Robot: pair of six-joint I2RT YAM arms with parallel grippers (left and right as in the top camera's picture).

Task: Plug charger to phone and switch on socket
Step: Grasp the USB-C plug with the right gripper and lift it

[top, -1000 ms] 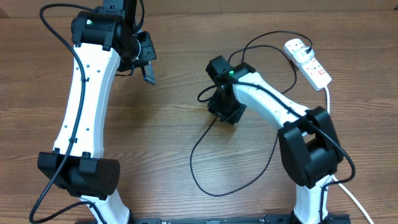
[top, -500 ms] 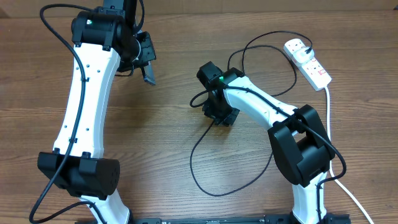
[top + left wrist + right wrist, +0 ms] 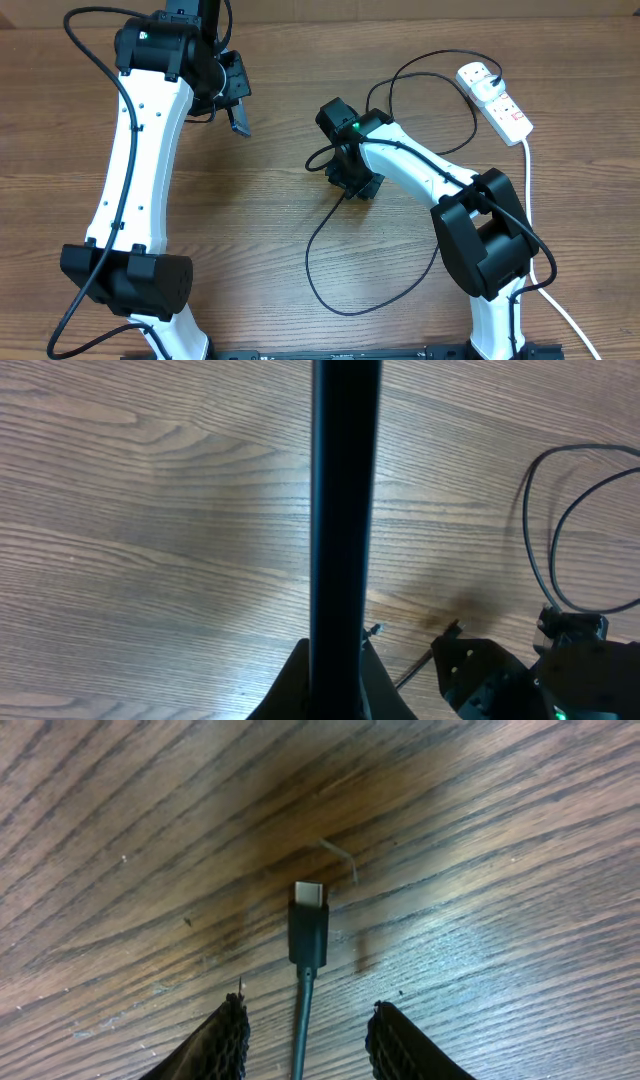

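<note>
Desk [image 3: 260, 220]: bare wood, carrying the socket [image 3: 497, 100] at the far right corner and the charger [image 3: 307, 262] looped loosely across the middle. We judge the step in hand to be picking up the charger's tip [image 3: 308, 905], which lies flat on the desk. The right hand [image 3: 308, 1032] is low over it, jaws apart, one on either side of the cable just behind the tip and neither touching it. To do this well, we advise closing squarely on the tip's stiff black collar, not on the limp cable, keeping the metal end clear and pointing forward, and lifting slowly so the loop does not drag. The left hand [image 3: 231, 96], well apart at the far left, holds raised a slim dark slab, seen edge-on, which we take to be the phone [image 3: 345, 510]. Not verifiable: the phone's screen and port, both out of sight; the socket's switch position, too small to read; the left hand's fingertips, cut off at the bottom edge of the left wrist view.
</note>
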